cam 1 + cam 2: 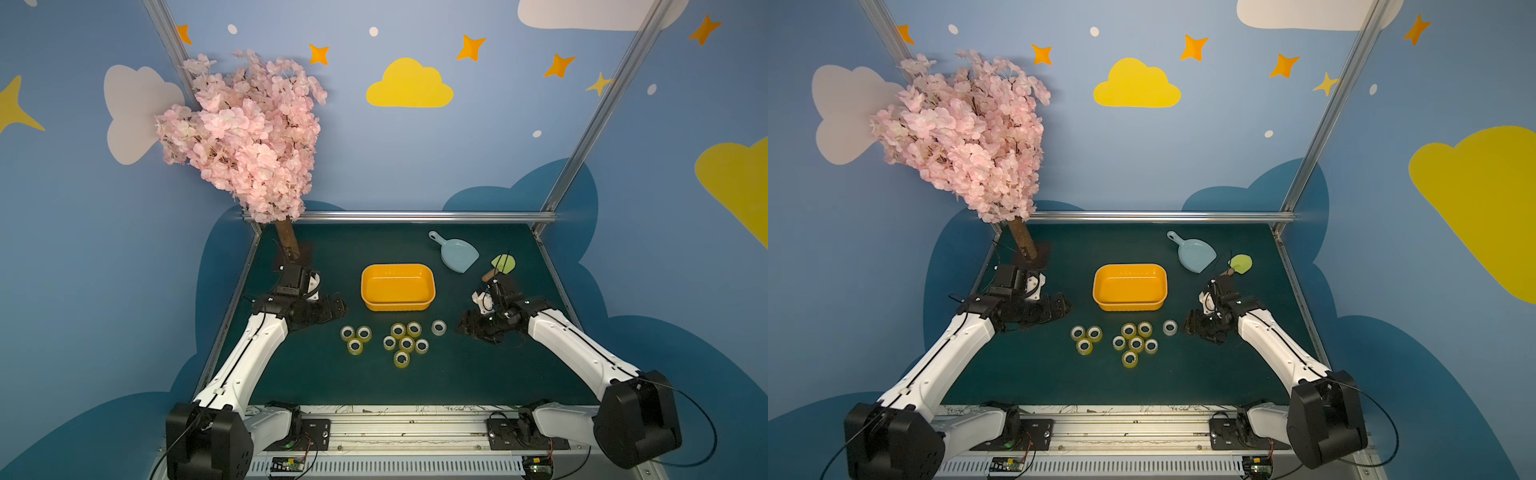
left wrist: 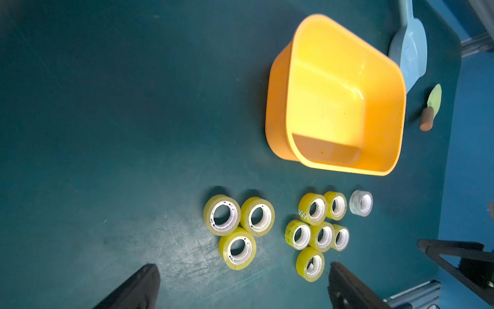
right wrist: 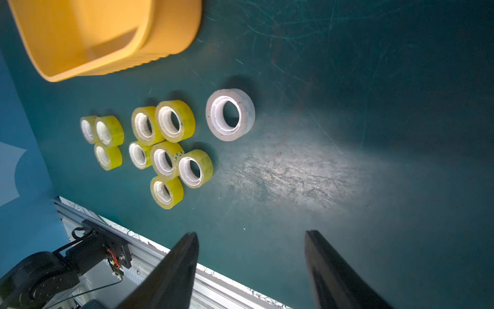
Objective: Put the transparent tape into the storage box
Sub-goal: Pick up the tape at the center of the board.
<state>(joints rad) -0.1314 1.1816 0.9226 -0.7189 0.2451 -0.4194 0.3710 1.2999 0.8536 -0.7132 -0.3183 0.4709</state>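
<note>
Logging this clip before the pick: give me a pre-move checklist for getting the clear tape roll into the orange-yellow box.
1. Storage box upright and empty: ok.
2. Clear tape roll lying flat, apart from the yellowish tape rolls: ok.
3. Right gripper open, nothing between its jaws: ok.
4. Roll between those jaws: not ok, gripper short of it.
5. Left gripper open, away from the roll: ok.
6. Gap beside roll wide enough for a finger: ok.

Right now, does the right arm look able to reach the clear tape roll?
Probably yes: the right gripper, jaws apart, faces the clear tape roll across bare mat, and the nearest yellow roll stands apart from it.
</note>
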